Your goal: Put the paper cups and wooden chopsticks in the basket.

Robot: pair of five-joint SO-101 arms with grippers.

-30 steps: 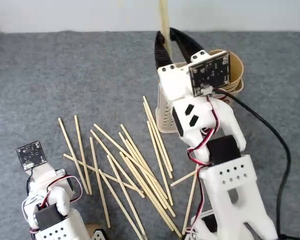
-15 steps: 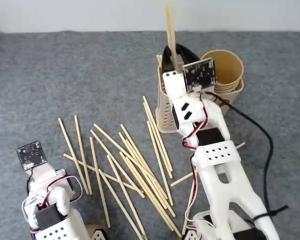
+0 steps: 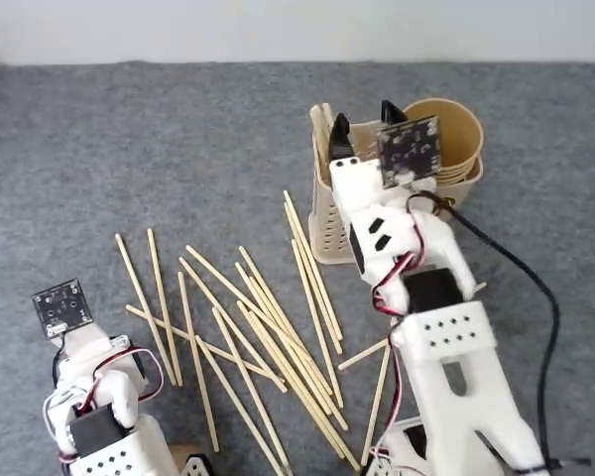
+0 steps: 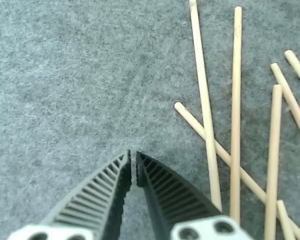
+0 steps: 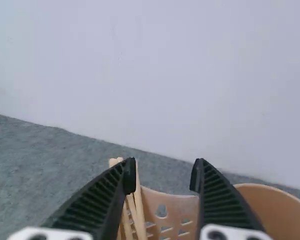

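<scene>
Matt wooden chopsticks [image 3: 278,340] — rough carpet [image 3: 129,129]

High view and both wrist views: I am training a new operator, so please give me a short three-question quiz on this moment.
1. Fill in: the left gripper hangs over the grey carpet with its jaws ____.
2. True or false: the right gripper is shut.
3. Where is the stack of tan paper cups?
A) in the beige slotted plastic basket
B) on its side on the grey carpet
C) in the left gripper

Key: 1 shut; 2 false; 3 A.
</scene>
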